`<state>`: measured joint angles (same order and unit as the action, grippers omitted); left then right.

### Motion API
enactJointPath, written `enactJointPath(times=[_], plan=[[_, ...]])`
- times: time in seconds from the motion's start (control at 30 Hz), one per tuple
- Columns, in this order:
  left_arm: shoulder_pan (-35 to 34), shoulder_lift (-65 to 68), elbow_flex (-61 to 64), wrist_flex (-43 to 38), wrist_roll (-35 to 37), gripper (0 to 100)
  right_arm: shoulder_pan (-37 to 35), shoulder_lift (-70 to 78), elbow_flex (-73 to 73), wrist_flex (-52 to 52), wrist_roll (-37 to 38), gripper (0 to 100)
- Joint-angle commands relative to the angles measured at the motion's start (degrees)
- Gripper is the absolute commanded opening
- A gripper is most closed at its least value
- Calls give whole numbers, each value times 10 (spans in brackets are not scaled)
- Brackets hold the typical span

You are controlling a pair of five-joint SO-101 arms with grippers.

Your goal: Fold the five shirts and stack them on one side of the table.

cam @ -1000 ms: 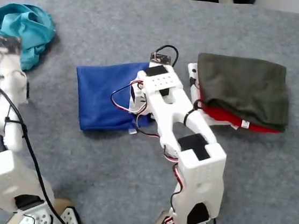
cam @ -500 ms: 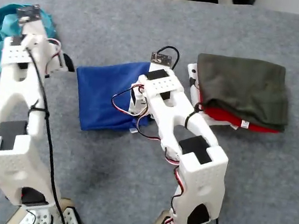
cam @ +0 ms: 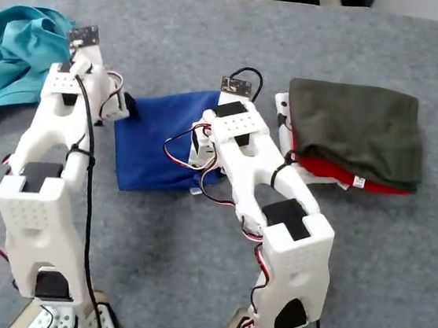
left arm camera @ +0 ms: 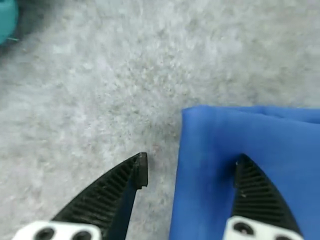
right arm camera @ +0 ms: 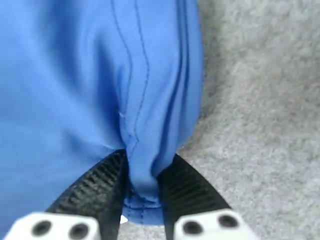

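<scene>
Teal shirt: a crumpled, unfolded teal fabric shirt (cam: 14,50) lay at the far left of the table, well apart from the other clothes.
Left arm: the white left arm stretched out from its base at the near edge, ending between the teal shirt and the blue one.
Left hand: the left hand (left arm camera: 192,167) had its black ribbed fingers spread apart, holding nothing. It sat at the left edge of the blue shirt, with one finger (left arm camera: 125,185) over bare table and the other (left arm camera: 255,192) over blue cloth.
Blue shirt: a folded, roughly rectangular blue fabric shirt (cam: 155,137) lay flat at the middle of the table. Its far left corner sat just beyond the left hand, and its right part was hidden under the right arm.
Right hand: the right hand (right arm camera: 142,167) was clamped on a bunched fold at the blue shirt's edge, with the cloth pinched between both fingers.
Stack: a folded olive-green fabric shirt (cam: 355,132) lay on top of a folded red shirt (cam: 336,176). A strip of white cloth (cam: 281,108) showed at the stack's left side, just right of the right arm.
Table: the table (cam: 397,271) had a grey, felt-like surface.
</scene>
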<state>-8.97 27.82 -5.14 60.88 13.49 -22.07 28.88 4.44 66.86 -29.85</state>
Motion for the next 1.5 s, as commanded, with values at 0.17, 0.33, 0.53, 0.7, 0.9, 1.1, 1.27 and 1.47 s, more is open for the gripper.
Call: enactJointPath(times=[0.17,0.33,0.53,0.7,0.9,1.1,1.27,1.47], plan=[[11,86,-110,1,39,175,16,22,5,-25,3,14],[14,119,-172,30,38,86,16,22,6,-23,3,14],[23,153,-234,67,34,29,32,14,5,-23,25,14],[30,156,-330,123,31,27,53,-49,6,-22,47,14],[63,160,-488,202,31,28,49,-153,5,-22,47,14],[102,161,-643,257,33,29,54,-263,5,-22,47,14],[125,161,-724,258,35,30,77,-355,5,-22,77,14],[155,160,-779,235,35,30,142,-443,5,-27,118,14]])
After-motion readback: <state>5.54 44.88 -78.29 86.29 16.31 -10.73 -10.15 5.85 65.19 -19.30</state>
